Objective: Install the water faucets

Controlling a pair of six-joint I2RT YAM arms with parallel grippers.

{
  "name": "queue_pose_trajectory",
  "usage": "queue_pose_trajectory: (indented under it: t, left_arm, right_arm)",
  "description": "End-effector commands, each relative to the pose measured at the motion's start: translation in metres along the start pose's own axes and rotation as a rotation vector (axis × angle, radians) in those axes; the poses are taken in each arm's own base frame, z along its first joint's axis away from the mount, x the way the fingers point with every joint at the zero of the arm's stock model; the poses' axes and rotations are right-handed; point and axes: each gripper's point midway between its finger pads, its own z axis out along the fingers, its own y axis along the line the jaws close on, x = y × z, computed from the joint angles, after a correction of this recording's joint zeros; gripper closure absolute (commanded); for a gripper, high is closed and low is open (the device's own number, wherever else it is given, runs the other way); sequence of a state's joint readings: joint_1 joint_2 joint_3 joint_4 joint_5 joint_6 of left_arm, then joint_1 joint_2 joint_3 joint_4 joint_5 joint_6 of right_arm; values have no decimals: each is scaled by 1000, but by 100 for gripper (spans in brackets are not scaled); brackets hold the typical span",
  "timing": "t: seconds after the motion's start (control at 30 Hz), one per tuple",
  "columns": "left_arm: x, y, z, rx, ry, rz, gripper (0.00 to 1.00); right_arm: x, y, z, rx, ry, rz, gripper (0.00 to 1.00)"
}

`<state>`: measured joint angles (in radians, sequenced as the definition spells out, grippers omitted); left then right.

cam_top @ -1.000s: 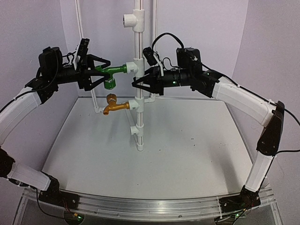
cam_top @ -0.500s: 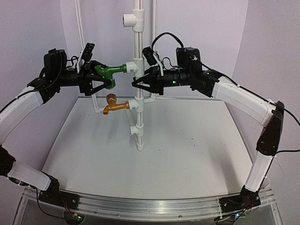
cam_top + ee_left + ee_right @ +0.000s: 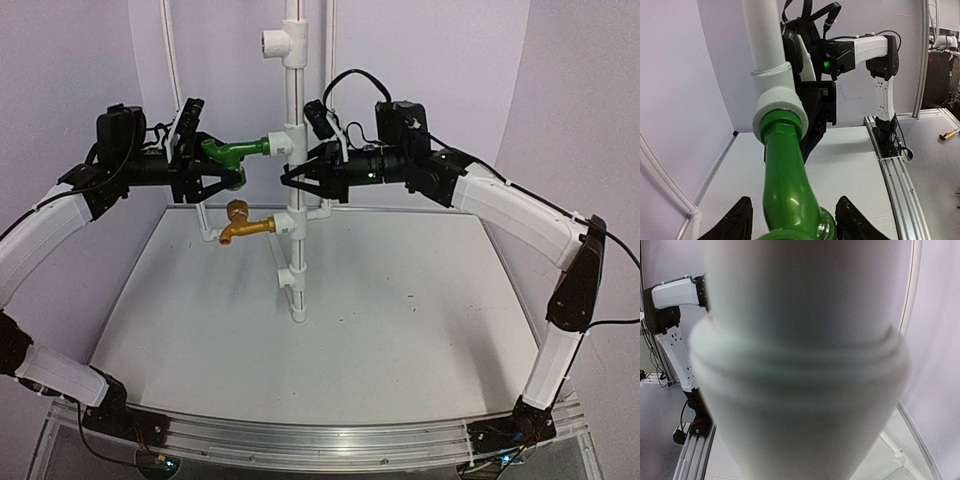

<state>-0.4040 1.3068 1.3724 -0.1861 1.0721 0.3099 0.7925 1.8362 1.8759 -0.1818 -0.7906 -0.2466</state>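
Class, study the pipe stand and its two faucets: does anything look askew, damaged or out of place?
Nothing stands out. The green faucet and the brass faucet both sit joined to the upright white pipe; nothing looks broken.

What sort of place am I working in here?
Probably a robot lab test cell: a mock pipe holding a green faucet and a brass faucet, a white table walled on three sides, and arms bolted to an aluminium rail.

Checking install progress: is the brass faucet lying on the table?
No, the brass faucet is mounted on the upright white pipe, above the table.
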Motion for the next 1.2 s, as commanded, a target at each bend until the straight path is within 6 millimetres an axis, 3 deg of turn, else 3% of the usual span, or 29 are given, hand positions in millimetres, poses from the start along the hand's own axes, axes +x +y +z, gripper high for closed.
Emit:
queue_pose_trajectory:
  t: [0.0,0.3,0.43,0.53,0.7,0.83,1.0,1.17]
  left_arm:
    - [-15,2,-8,-69,-3,202,48]
    - [-10,2,-10,-87,19,266,58]
    - [-12,7,-10,-114,24,198,36]
    - [-12,3,-12,-105,23,139,19]
    - [-15,-10,-20,-96,14,73,1]
    - [-27,-13,-32,-107,3,2,0]
    - [-42,-28,-45,-99,9,-71,0]
    - [-58,-30,-61,-177,25,-97,0]
  right_arm:
    - [-14,22,-6,-75,9,81,100]
    - [-13,22,-6,-75,10,80,100]
    - [-14,20,-5,-66,11,78,99]
    - [-15,19,-7,-56,9,72,86]
    - [-18,19,-11,-37,7,49,49]
    - [-22,21,-17,-20,3,19,32]
    - [-32,22,-30,26,-7,-17,2]
    - [-45,22,-47,93,-17,-44,2]
